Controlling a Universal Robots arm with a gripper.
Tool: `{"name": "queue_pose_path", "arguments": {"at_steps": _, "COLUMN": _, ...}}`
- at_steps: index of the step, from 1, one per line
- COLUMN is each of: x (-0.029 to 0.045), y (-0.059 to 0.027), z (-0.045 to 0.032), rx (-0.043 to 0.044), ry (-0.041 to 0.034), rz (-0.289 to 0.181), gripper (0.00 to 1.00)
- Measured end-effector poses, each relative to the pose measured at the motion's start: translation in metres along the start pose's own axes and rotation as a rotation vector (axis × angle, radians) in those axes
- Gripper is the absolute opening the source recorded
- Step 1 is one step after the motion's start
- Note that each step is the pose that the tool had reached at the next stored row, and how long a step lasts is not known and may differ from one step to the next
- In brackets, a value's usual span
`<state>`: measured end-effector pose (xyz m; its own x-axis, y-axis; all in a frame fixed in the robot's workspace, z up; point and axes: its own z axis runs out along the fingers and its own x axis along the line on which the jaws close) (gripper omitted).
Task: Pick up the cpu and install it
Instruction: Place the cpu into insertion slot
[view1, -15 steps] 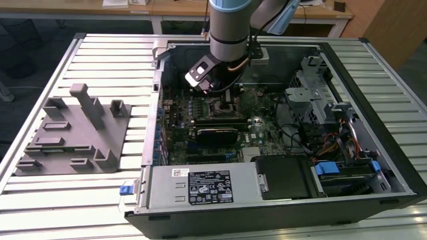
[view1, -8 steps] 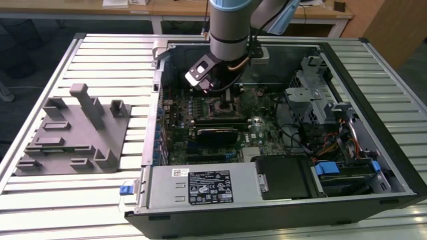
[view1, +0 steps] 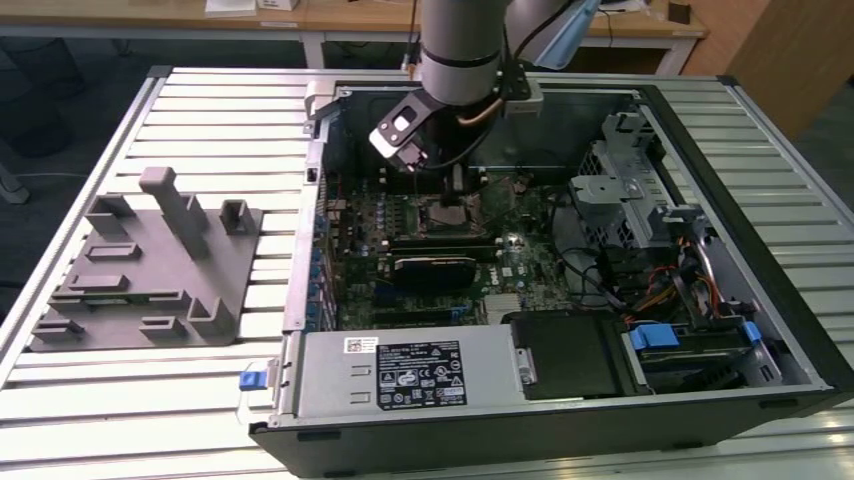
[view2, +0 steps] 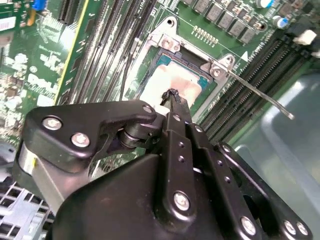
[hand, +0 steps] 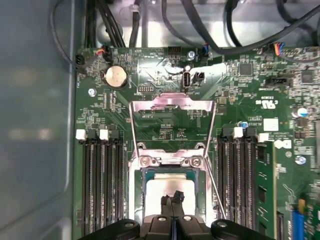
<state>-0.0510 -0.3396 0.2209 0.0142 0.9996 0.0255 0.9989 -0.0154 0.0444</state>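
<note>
First wrist view: cpu (hand: 167, 186), a pale square, lies flat in the socket (hand: 172, 161) on the motherboard. The metal plate (hand: 172, 105) is swung up, evidently to leave the seat open. Tool (hand: 172, 199): tips drawn narrow, nothing between them, at the cpu's top, likely seating it. Exterior view: arm (view1: 461, 40) reaches into the computer case (view1: 534, 440) on the table (view1: 200, 110).
</note>
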Motion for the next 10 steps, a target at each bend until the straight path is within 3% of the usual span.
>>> {"name": "queue_pose_path", "arguments": {"at_steps": 6, "x": 0.0004, "y": 0.0007, "z": -0.0159, "rx": -0.0006, "ry": 0.0000, "rz": 0.000, "gripper": 0.11}}
{"name": "queue_pose_path", "arguments": {"at_steps": 10, "x": 0.0005, "y": 0.0008, "z": -0.0176, "rx": -0.0009, "ry": 0.0003, "rz": 0.000, "gripper": 0.11}}
